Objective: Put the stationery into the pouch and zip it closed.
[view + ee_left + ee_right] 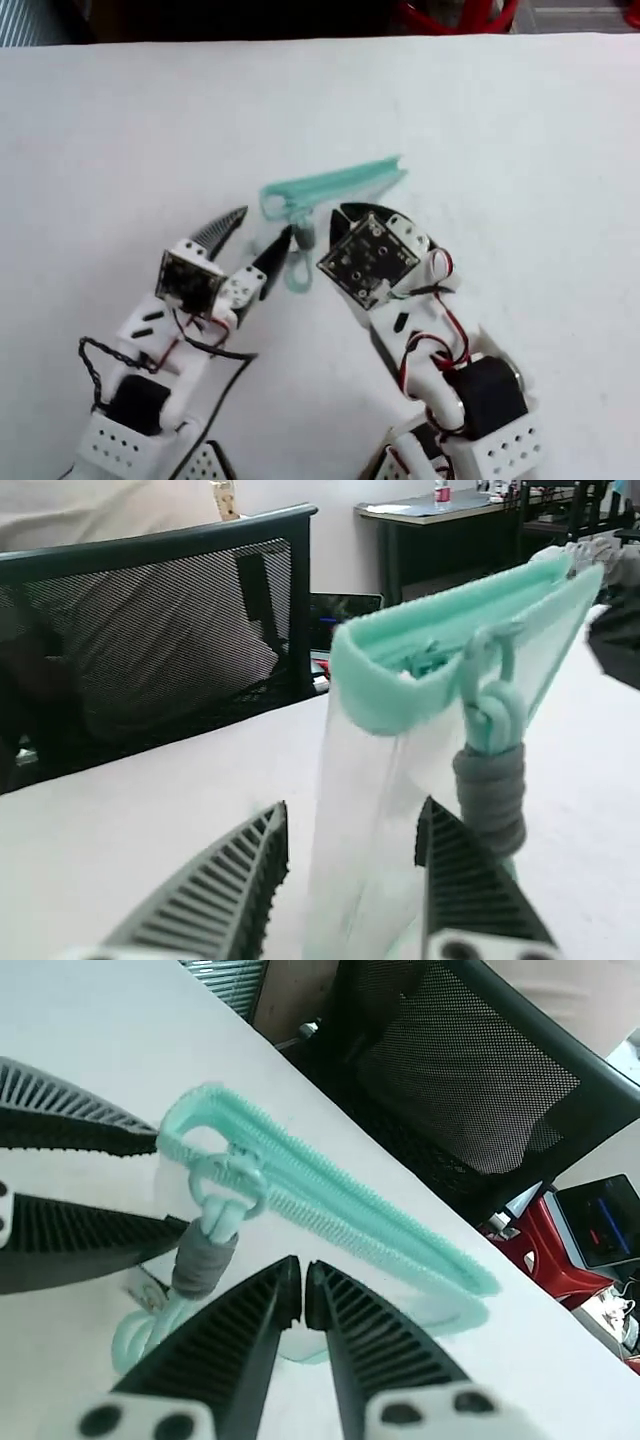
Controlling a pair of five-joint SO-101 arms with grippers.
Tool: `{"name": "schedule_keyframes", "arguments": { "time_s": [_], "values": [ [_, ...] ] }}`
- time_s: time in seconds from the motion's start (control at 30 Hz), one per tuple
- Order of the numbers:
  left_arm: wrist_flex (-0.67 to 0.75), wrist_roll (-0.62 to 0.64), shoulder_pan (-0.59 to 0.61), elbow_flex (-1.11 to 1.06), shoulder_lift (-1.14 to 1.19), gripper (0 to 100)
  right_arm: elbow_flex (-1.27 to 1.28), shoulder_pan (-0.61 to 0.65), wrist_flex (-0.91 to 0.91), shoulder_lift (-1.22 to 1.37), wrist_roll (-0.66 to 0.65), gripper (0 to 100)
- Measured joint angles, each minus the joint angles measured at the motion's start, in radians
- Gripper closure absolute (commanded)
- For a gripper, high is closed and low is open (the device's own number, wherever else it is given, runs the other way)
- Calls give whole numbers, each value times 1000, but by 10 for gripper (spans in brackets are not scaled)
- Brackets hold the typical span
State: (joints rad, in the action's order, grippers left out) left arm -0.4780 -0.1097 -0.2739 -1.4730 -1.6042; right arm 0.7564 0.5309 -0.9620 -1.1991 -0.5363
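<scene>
The white table (520, 120) lies under both sets of fingers. The mint pouch (400, 680) stands on edge on it, one end rising between the spread fingers of the left gripper (350, 880), which are released and not pressing on it. The right gripper (302, 1280) has its fingers clenched together against the pouch's side below the zipper (330, 1210), with nothing pinched between the tips. A mint strap loop (490, 705) hangs from the zipper end, beside one left finger (460, 880). A grey wrap (490, 790) binds the strap just above that finger.
</scene>
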Motion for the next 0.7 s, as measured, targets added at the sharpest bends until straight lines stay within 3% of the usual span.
{"name": "schedule_keyframes", "arguments": {
  "time_s": [0.3,0.6,0.7],
  "values": [
    [34,-262,32,-78,0,786,0,-43,-23,-3,2,979],
    [51,-282,46,-87,0,786,21,-75,-29,-5,37,979],
    [51,-282,-17,-87,0,786,84,-83,-29,-9,37,978]
  ]
}}
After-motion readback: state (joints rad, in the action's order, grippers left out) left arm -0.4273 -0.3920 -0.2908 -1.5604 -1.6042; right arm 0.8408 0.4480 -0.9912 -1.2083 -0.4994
